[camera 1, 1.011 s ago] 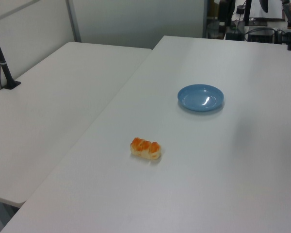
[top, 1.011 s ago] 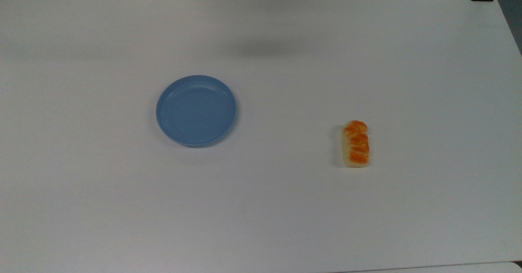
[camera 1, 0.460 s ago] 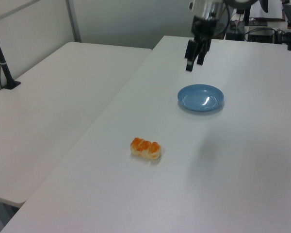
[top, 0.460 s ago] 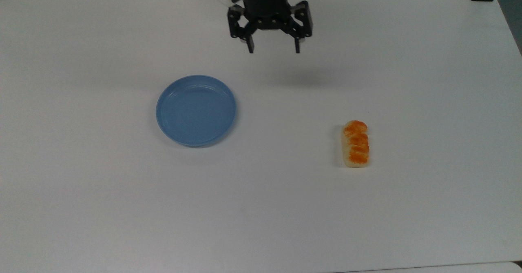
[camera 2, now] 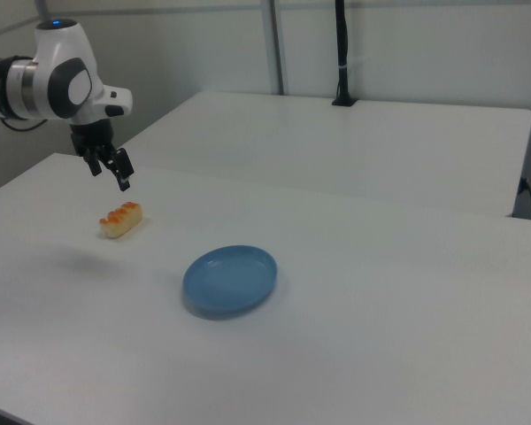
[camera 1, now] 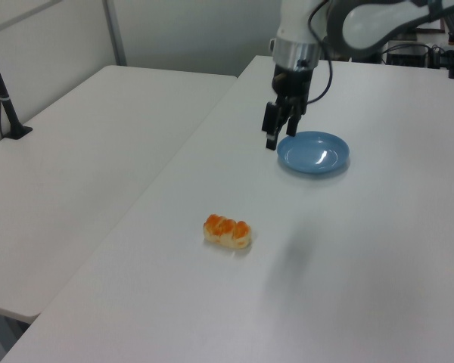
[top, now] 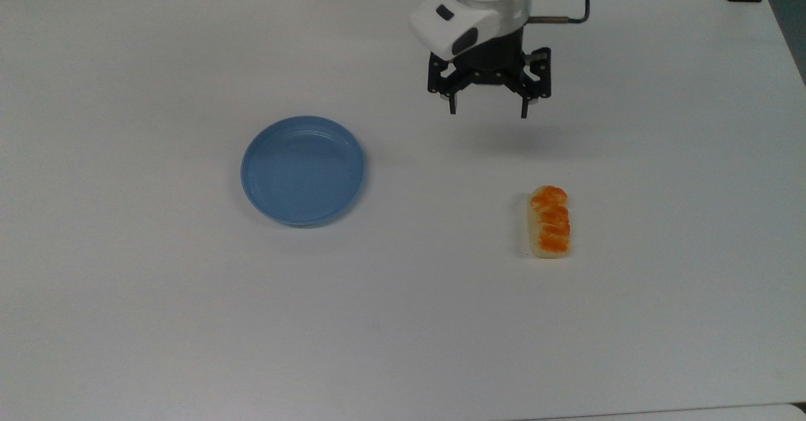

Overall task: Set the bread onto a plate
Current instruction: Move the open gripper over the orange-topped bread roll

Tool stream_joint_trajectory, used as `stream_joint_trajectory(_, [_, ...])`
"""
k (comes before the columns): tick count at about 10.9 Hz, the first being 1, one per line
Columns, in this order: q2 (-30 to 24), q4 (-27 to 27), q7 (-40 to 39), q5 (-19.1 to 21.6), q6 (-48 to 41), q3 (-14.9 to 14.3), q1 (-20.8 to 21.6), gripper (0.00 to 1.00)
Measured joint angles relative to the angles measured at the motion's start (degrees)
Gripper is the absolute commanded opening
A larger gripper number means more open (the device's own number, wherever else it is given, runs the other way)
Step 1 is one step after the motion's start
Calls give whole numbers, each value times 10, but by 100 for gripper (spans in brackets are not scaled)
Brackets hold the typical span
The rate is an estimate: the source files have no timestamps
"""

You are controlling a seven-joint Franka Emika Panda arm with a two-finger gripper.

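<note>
While hanging high with jaws spread and empty, gripper [top: 488, 114] nowhere near done: bread [top: 550, 221] untouched on table [top: 403, 320], at five o'clock from gripper; plate [top: 303, 170] bare; grasp, carry, release all left

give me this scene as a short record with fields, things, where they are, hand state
table: white tabletop
plate: blue, round, nothing on it, toward the top view's left
bread: oblong loaf with orange top, lying flat on the table toward the top view's right, apart from the plate
hand: open, holding nothing, raised above the table, between plate and bread in the top view, nearer the bread
contact: hand touches neither bread nor plate
task state: bread not yet on plate
</note>
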Motion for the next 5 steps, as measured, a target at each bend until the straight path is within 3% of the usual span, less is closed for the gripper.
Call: stream_joint_trajectory(5, [151, 116, 130, -175, 67, 1, 82, 100])
